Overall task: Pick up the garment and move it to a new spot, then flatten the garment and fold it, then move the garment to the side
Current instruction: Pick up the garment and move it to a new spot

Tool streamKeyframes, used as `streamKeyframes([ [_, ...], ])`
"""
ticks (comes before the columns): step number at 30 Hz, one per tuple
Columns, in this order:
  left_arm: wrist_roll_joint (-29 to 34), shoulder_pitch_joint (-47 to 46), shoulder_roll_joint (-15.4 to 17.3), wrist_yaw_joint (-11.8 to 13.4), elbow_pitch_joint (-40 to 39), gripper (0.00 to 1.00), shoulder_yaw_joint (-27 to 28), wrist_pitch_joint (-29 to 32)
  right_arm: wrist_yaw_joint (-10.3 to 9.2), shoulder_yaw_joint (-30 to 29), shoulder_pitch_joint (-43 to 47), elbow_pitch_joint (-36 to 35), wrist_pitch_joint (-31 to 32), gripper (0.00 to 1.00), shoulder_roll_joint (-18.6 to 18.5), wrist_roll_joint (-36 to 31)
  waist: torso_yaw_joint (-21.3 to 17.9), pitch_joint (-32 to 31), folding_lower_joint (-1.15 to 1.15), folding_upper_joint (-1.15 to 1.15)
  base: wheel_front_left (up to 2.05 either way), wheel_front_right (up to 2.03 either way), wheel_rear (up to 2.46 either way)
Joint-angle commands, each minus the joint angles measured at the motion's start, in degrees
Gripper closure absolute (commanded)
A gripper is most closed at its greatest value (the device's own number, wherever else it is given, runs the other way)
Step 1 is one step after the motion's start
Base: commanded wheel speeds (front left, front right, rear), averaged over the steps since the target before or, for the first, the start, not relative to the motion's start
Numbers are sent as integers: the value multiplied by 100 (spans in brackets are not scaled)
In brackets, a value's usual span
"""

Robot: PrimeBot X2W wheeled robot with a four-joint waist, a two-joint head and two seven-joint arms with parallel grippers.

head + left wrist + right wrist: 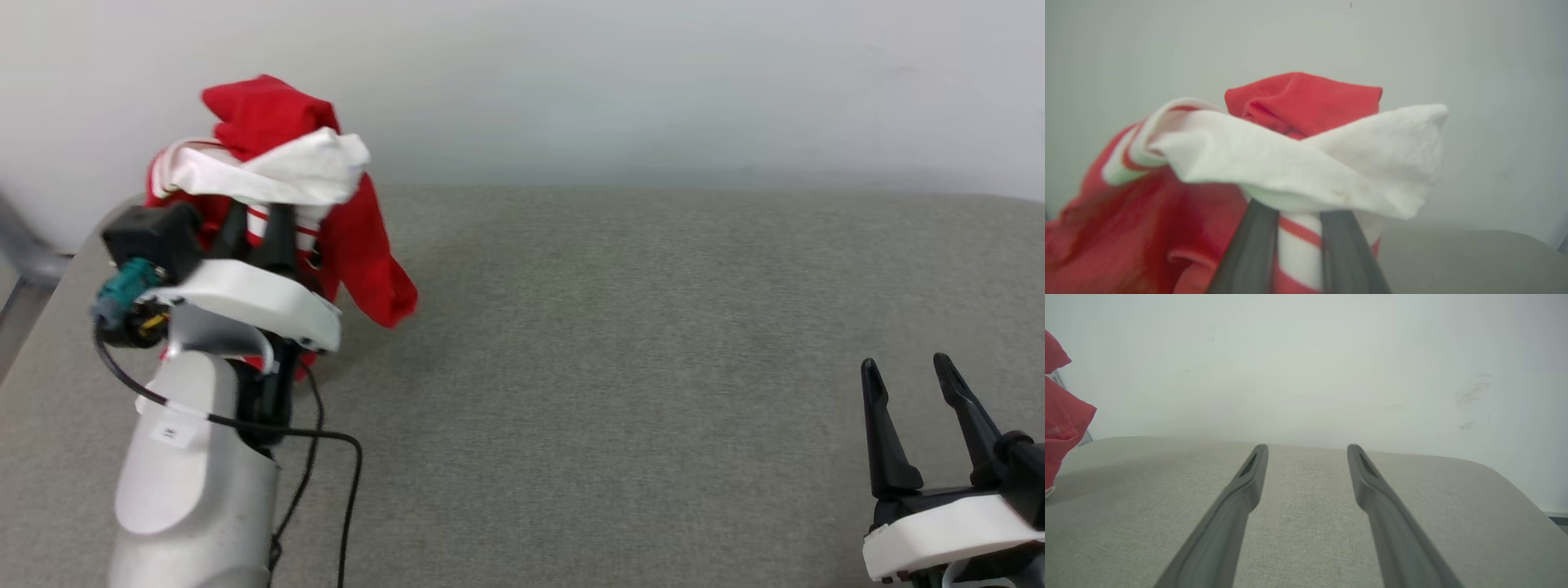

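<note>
A crumpled red-and-white jersey T-shirt (359, 245) is pinched aloft by the left gripper (260, 219).
The dark fingers of the right gripper (906, 369) are held spread wide over a grey woven surface (612, 367).

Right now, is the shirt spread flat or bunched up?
Bunched: the shirt hangs in crumpled folds, pinched by the left gripper.

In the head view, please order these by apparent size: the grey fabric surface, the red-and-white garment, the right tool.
1. grey fabric surface
2. red-and-white garment
3. right tool; the tool is nearer the camera.
</note>
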Motion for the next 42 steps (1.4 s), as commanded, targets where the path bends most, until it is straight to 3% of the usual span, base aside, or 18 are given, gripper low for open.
streamKeyframes([
  [1,8,160,-117,-28,-177,100,-133,45,-4,-15,64,-32,11,0,17,-2,-417,-121,2,0,0,0,0],
  [7,-48,803,-513,-99,-789,100,-866,297,-4,-45,87,-143,47,0,25,44,-1029,86,2,0,0,0,0],
  [13,-194,1035,-698,-157,-928,100,-1822,256,-4,-74,-131,-177,-32,0,26,184,-1424,652,2,0,0,0,0],
  [21,-204,1096,-763,-104,-227,100,-2672,-52,-4,-74,-467,-6,-222,0,25,300,-1574,1337,2,0,0,0,0],
  [27,-251,1118,-772,-107,182,100,-3117,-298,-4,-87,-573,143,-294,0,24,282,-1492,1379,2,0,0,0,0],
  [28,-237,1093,-771,-116,218,82,-3219,-317,-4,-101,-573,161,-290,0,25,261,-1457,1336,2,0,0,0,0],
  [29,-188,1051,-775,-120,194,52,-3283,-382,-4,-98,-568,184,-277,0,25,240,-1427,1274,2,0,0,0,0],
  [30,-176,1035,-772,-110,166,0,-3310,-428,-4,-93,-556,196,-264,0,25,241,-1395,1204,2,0,0,0,0],
  [42,-177,1672,-605,294,-495,0,-3091,-589,-4,-117,-44,160,35,0,25,149,-985,131,2,0,0,0,0],
])
